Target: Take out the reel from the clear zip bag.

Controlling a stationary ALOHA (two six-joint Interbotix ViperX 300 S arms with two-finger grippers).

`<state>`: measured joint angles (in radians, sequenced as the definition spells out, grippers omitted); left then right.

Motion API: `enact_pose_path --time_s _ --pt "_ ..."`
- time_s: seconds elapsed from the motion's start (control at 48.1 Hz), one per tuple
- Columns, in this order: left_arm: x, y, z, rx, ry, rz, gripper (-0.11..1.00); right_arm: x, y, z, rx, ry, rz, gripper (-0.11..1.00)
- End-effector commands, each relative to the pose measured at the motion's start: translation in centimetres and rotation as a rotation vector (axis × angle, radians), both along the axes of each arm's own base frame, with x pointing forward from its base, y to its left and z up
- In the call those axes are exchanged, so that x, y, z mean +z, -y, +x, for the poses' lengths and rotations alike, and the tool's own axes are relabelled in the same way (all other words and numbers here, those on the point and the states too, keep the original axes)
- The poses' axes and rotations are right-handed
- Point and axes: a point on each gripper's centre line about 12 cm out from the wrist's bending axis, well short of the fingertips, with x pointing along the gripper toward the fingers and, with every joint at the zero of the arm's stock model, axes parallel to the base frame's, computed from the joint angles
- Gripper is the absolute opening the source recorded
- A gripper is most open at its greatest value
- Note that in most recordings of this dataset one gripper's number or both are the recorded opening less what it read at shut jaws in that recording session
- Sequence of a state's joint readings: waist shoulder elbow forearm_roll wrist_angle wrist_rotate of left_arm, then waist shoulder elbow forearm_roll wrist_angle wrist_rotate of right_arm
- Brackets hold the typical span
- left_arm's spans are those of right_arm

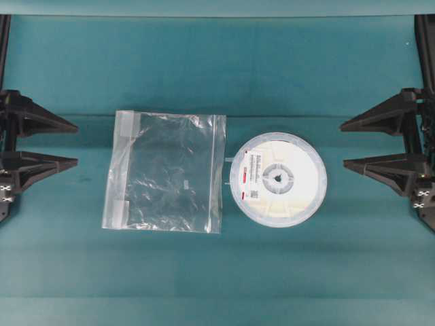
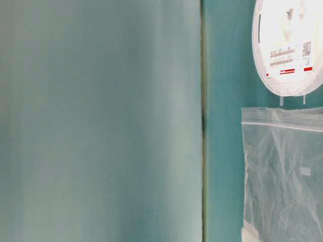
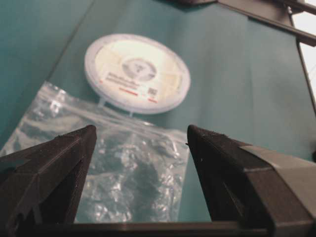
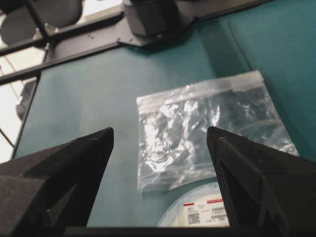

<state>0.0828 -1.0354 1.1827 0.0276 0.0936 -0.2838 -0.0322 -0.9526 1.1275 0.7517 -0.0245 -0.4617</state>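
Risk slight: flat round cream-white plastic reel (image 1: 278,178) already out, just beside crinkly transparent plastic zip bag (image 1: 165,172) (flat, apparently empty); left gripper (image 1: 69,143) and right gripper (image 1: 349,144) spread, empty; any stray reach could nudge either.

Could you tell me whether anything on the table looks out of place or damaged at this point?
Nothing looks damaged or spilled. The reel lies flat on the table beside the clear zip bag, outside it. The bag is crinkled and sits slightly askew. Both hands, left and right, are open and well clear.
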Motion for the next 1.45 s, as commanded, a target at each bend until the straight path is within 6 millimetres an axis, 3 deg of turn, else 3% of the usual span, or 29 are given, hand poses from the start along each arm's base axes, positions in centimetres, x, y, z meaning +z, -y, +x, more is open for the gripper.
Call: enact_pose_path --time_s 0.0,1.433 --pt "0.95 0.01 0.21 -0.002 0.024 0.007 0.87 0.31 0.00 0.14 0.001 0.006 -0.013 0.93" --pt "1.00 0.01 0.17 -0.002 0.027 0.007 0.87 0.09 -0.21 0.08 0.018 -0.013 -0.001 0.93"
